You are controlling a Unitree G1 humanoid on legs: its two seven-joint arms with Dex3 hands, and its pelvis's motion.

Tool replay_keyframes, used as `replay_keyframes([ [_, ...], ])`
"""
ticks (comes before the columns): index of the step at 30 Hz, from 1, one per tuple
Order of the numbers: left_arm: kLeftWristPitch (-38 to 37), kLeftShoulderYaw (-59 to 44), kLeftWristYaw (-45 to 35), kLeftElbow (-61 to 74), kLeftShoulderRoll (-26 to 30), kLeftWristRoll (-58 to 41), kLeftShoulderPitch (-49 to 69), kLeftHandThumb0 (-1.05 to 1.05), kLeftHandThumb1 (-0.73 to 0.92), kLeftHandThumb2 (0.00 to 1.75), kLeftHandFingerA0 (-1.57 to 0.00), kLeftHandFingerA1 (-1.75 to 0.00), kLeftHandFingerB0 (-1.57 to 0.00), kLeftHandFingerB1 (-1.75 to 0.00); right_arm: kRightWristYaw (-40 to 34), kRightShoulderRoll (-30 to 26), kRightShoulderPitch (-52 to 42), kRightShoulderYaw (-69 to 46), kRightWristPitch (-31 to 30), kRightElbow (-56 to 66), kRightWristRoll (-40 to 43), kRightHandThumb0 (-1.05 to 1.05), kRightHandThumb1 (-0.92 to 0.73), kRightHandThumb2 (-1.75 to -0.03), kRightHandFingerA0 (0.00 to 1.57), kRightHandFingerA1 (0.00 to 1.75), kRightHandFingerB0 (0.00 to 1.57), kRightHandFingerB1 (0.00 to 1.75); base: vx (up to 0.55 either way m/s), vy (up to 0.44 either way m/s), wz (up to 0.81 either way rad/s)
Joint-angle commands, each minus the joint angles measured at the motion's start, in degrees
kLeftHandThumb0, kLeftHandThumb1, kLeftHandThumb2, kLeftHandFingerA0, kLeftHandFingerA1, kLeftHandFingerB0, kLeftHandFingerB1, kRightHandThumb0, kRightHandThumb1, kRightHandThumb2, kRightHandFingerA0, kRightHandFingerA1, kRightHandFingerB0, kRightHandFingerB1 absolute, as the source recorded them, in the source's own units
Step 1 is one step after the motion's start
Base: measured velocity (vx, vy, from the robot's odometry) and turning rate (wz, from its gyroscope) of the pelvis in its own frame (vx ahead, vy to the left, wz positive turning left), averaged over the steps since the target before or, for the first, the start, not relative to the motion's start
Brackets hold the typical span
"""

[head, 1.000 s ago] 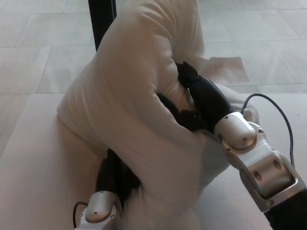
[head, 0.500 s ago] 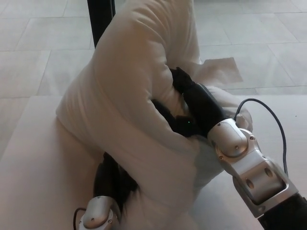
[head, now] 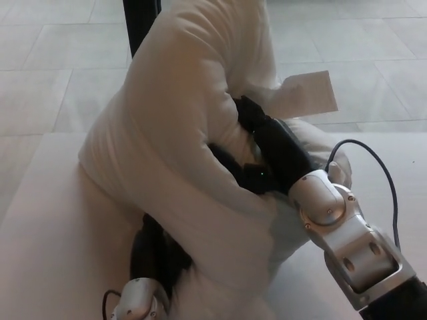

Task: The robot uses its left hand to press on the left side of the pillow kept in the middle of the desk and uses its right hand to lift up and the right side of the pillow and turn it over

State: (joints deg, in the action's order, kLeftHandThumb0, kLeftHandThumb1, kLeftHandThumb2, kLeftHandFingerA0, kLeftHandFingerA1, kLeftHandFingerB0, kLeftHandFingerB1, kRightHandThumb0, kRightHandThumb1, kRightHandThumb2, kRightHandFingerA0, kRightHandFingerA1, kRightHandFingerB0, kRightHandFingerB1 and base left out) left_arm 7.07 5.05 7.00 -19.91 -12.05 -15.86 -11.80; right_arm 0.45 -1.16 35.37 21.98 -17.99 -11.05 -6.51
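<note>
Item: large soft white pillow (head: 180,133), mid-desk, folded up and leaning left, so we judge the turn-over step half done. Our right hand (head: 257,150) grips its raised right side; our left hand (head: 157,250) is buried beneath, fingers' state untellable. Next: tip it past upright; the white desk (head: 47,233) lies bare leftward, far edge close.

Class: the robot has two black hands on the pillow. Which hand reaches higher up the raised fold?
The right hand, pushed into the crease of the white pillow. The left hand stays low, mostly hidden under the pillow's near edge.
</note>
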Motion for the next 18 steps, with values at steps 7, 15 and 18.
replay_keyframes([
  [7, 13.38, 12.7, -10.13, 13.18, -2.65, -8.18, 12.25, -0.67, 0.58, 0.9, -0.29, -0.72, 0.0, -0.09, 16.25, -3.27, -9.24, -19.0, -18.86, 13.71, 23.84, -0.53, -0.61, -0.58, 0.33, 0.88, 0.38, 0.34, 0.0, 0.0, 0.0],
  [15, 15.7, 1.13, -16.21, 28.23, 13.39, -16.86, 22.14, -0.61, 0.6, 0.94, -0.34, -0.71, 0.0, -0.19, 20.61, -18.19, -14.29, -38.98, -20.03, 12.51, 28.49, -0.59, -0.61, -0.58, 0.3, 0.55, 0.3, 0.31, 0.0, 0.0, 0.0],
  [18, 14.99, -1.75, -17.77, 29.71, 16.94, -17.88, 23.84, -0.58, 0.6, 0.96, -0.32, -0.71, -0.01, -0.26, 21.02, -20.43, -16.38, -40.98, -19.61, 11.57, 27.58, -0.58, -0.61, -0.58, 0.3, 0.56, 0.32, 0.32, 0.0, 0.0, 0.0],
])
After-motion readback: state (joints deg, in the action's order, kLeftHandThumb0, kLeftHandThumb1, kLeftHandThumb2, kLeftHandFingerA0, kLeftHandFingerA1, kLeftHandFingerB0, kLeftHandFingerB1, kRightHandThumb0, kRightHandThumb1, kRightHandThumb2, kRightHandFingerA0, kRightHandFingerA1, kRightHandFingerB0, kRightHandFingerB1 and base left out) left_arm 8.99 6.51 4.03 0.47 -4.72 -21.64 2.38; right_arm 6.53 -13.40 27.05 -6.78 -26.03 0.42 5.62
